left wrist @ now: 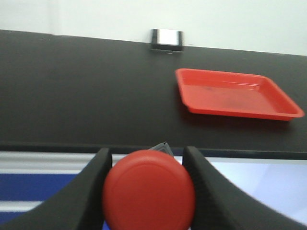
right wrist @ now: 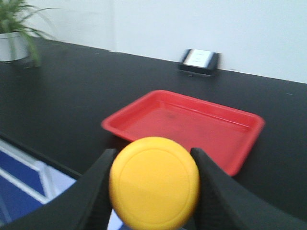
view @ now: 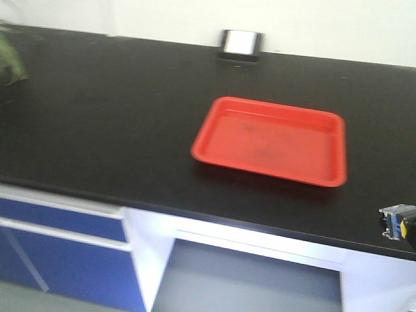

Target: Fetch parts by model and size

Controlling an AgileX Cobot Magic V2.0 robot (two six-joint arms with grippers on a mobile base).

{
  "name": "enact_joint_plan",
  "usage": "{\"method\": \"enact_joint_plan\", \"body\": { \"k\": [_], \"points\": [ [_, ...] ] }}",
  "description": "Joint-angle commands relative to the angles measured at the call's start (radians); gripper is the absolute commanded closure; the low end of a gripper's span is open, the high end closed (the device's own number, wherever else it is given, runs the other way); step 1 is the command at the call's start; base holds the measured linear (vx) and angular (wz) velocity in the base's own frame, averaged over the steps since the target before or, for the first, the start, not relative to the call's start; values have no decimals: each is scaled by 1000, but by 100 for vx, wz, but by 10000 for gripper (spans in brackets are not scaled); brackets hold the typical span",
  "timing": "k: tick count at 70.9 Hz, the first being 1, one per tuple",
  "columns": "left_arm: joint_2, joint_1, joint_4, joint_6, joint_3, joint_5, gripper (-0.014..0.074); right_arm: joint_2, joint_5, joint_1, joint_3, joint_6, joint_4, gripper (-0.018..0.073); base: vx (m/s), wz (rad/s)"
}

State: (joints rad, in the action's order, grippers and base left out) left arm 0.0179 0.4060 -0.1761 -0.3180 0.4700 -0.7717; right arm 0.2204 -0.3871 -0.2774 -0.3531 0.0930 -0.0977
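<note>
The red-capped push-button switch (left wrist: pixel 148 191) fills the bottom of the left wrist view, and my left gripper (left wrist: pixel 146 158) is shut on it, black fingers (left wrist: pixel 88 196) pressing both sides of the cap. My right gripper (right wrist: pixel 153 153) is shut on the yellow-capped switch (right wrist: pixel 154 184). In the front view that switch's grey base with blue bits (view: pixel 396 222) shows at the right edge, in front of the counter; the gripper itself is out of frame there. Both parts are held up out past the counter's front edge. A red tray (view: pixel 270 140) lies on the counter with nothing in it.
The black counter (view: pixel 97 117) runs to the back wall, where a small silver-faced device (view: pixel 240 45) stands. A potted plant (right wrist: pixel 17 33) sits at the far left. Below the counter edge are a white cabinet and blue drawers (view: pixel 58 253).
</note>
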Motion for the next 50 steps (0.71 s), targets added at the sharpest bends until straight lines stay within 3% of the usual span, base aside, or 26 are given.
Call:
{"method": "enact_joint_plan", "body": {
  "k": [1, 25, 50],
  "points": [
    [16, 4, -2, -3, 25, 75, 603, 10, 80, 3, -30, 3, -1, 569, 14, -79],
    [16, 4, -2, -3, 25, 75, 603, 10, 80, 3, -30, 3, -1, 569, 13, -60],
    [16, 4, -2, -3, 25, 75, 603, 10, 80, 3, -30, 3, -1, 569, 13, -14]
  ]
}}
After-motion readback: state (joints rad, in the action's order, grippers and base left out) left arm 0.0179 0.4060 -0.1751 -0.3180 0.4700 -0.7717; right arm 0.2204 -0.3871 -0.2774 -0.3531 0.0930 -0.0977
